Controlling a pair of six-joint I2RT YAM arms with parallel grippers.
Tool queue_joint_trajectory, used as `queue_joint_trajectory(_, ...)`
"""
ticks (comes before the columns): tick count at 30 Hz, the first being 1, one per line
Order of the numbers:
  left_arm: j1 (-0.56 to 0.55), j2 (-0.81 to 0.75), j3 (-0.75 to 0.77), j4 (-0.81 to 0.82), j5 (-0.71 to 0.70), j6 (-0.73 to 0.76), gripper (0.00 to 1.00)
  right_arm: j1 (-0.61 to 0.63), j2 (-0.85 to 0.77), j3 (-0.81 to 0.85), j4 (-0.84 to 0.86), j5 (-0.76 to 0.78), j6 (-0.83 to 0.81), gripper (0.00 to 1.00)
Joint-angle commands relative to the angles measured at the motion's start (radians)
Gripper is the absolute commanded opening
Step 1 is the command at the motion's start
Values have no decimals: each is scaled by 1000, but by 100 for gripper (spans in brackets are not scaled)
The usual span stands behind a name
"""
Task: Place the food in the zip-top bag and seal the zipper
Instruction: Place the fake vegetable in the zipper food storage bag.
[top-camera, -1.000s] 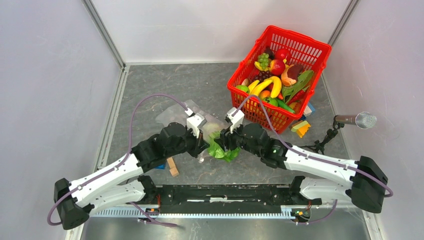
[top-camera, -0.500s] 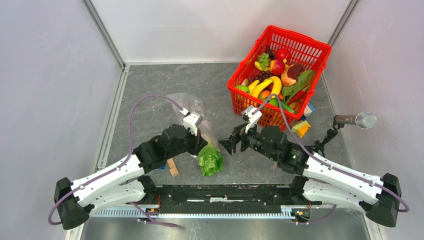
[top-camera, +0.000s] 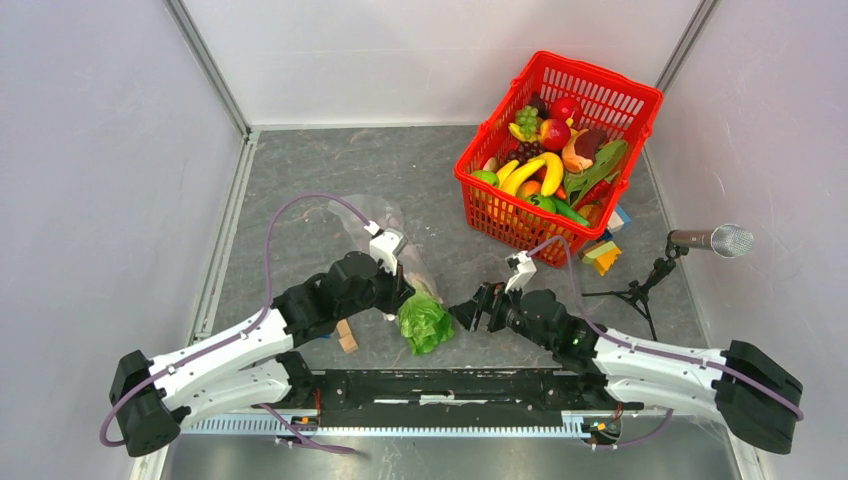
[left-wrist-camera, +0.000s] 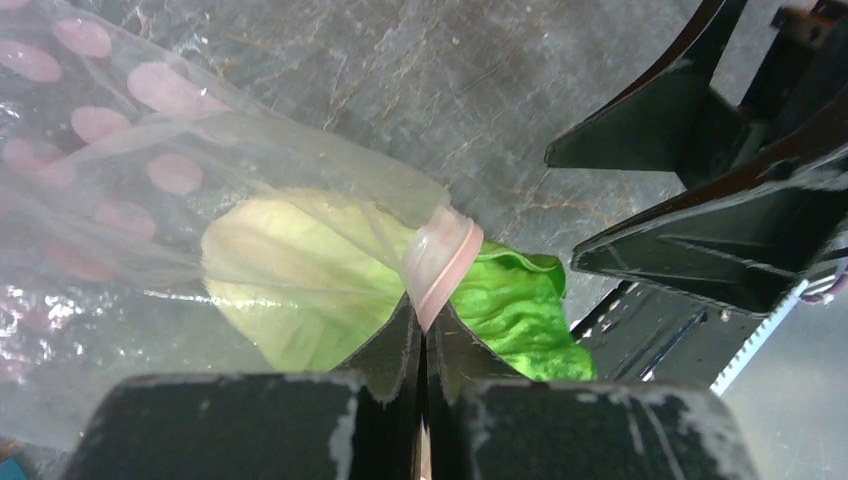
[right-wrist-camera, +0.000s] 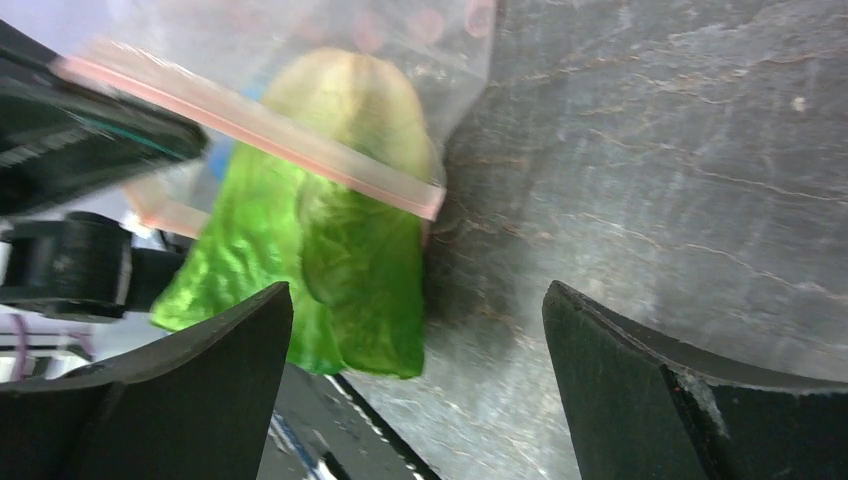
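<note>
Right gripper (top-camera: 470, 312) has backed off from the bag mouth, jaws spread wide, holding nothing. Left gripper (left-wrist-camera: 424, 325) pinched tight on pale pink zipper strip (left-wrist-camera: 445, 262) of clear crinkly pink-dotted zip-top bag (left-wrist-camera: 120, 150). Glossy ruffled green plastic lettuce (top-camera: 425, 322) half inside, leafy end poking out over grey marbled table (top-camera: 330, 160).

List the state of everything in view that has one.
Bag: unsealed, mouth open.
Zipper: open, pinched at one spot.
Lettuce: partly in bag, rest sticking out of the mouth.
Left jaws: shut on zipper.
Right jaws: open, empty.
Basket: upright, full of food.
</note>
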Motion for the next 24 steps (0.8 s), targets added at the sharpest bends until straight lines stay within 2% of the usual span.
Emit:
queue_joint_trajectory(1,-4,-12,-36,63,3,-55,2,-1,45,-20,271,-29,160,98)
queue_joint_trajectory(5,-3,-20,-67,64,2,-76,2,-1,83,-69,412,-59,210,98)
queue_joint_trajectory(10,-4,-35,-85,34,-7,-88,2,11,176,-18,363,-93,202,98)
queue_joint_trajectory(24,-3,-110,-114,-120,-99,-143,2,97,385,37,508,-82,238,98)
